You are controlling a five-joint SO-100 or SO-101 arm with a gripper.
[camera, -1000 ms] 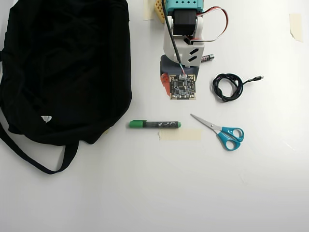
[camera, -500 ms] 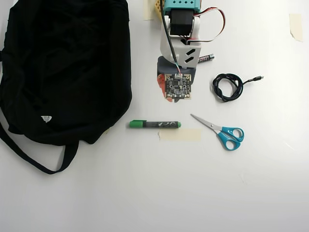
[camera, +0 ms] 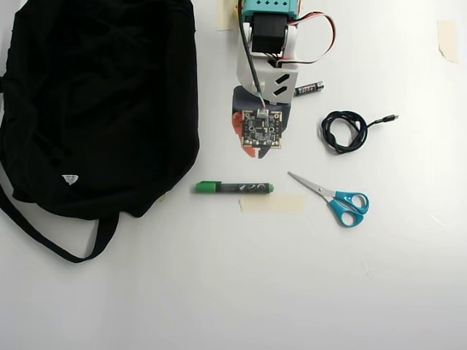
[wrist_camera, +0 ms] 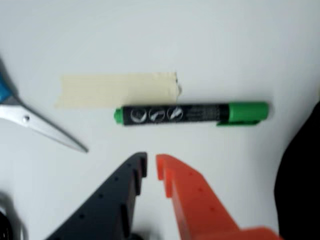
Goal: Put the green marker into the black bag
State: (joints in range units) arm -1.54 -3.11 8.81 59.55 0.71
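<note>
The green marker [wrist_camera: 192, 113] [camera: 233, 187] lies flat on the white table, its green cap pointing toward the black bag [camera: 95, 102] [wrist_camera: 301, 185]. My gripper [wrist_camera: 151, 166] hovers short of the marker's barrel. Its black and orange fingers stand almost together and hold nothing. In the overhead view the fingertips show just below the wrist camera board [camera: 261, 128], and it sits above the marker in the picture. The bag fills the left of the overhead view, its strap trailing toward the bottom left.
A strip of beige tape [camera: 271, 203] [wrist_camera: 117, 89] lies just beyond the marker. Blue-handled scissors [camera: 332, 197] [wrist_camera: 37, 126] lie to its right in the overhead view. A coiled black cable [camera: 344, 130] and a small battery [camera: 308, 88] sit near the arm.
In the overhead view the wrist has shifted slightly left. The marker, bag and scissors have not moved.
</note>
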